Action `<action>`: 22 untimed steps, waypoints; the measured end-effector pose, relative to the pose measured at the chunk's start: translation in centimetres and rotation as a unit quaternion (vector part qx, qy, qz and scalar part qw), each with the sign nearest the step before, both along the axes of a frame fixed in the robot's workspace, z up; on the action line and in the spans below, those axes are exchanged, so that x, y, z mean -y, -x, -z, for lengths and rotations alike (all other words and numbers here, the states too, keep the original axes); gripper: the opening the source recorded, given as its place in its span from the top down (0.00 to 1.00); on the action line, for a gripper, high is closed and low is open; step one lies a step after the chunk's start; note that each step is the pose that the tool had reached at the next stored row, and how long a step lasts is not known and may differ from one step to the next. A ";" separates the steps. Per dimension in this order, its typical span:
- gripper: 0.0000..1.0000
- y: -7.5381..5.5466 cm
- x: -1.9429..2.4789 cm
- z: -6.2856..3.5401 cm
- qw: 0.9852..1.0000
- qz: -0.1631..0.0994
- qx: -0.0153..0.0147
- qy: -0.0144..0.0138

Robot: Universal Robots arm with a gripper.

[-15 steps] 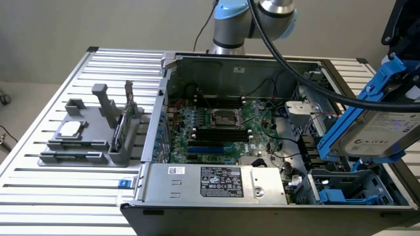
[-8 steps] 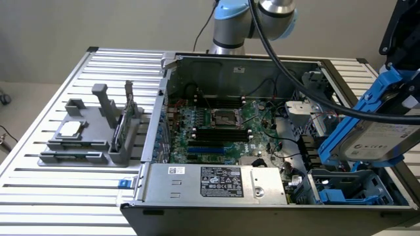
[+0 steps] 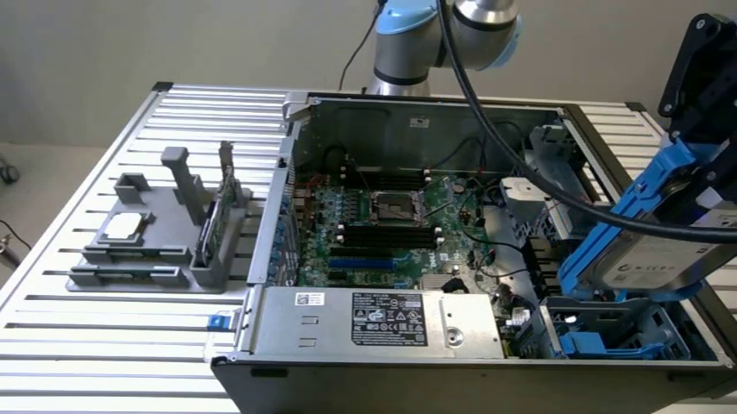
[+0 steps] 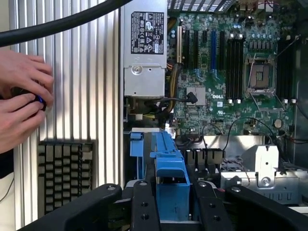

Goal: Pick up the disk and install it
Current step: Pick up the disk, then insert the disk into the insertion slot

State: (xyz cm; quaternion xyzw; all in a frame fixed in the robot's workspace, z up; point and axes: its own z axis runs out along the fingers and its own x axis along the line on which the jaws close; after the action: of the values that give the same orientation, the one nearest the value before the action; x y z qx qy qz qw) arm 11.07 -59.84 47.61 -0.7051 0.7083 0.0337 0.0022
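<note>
The disk [image 3: 662, 254] is a silver-grey drive with a white label in a blue plastic carrier [image 3: 645, 194]. It hangs tilted at the exterior view's right, above the open computer case [image 3: 288, 172]. My gripper [image 3: 699, 142] is shut on the carrier's upper end. In the wrist view the black fingers [image 4: 144, 207] clamp the blue carrier [image 4: 169, 163] from both sides. Below the disk in the exterior view, the case's front corner holds a drive bay [image 3: 610, 332] with blue plastic parts inside.
Inside the case lie the green motherboard [image 3: 386, 224] and a grey power supply [image 3: 386, 317]. A grey tray [image 3: 144, 246] stands on the slatted table at the exterior view's left. A black cable [image 3: 507, 147] trails from the arm. A person's hands [image 4: 21, 101] and a keyboard [image 4: 65, 175] are beside the case.
</note>
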 end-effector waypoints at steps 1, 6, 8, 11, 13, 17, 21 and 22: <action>0.67 0.0 0.00 0.18 1.000 0.000 0.000 0.000; 0.67 -0.3 0.00 1.07 1.000 0.000 0.002 0.000; 0.67 -0.3 0.00 1.28 1.000 0.000 0.002 0.001; 0.67 -0.3 0.01 1.30 1.000 0.000 0.002 0.001; 0.67 -0.3 0.00 1.36 1.000 0.000 0.002 0.001; 0.67 -0.3 0.00 1.71 1.000 0.000 0.002 0.004; 0.67 -0.3 0.00 2.03 1.000 0.000 0.003 0.009; 0.67 -0.3 0.00 2.04 1.000 0.000 0.003 0.010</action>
State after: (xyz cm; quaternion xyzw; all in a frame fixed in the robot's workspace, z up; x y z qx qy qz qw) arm 11.41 -59.85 45.57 -0.7052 0.7086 0.0245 -0.0027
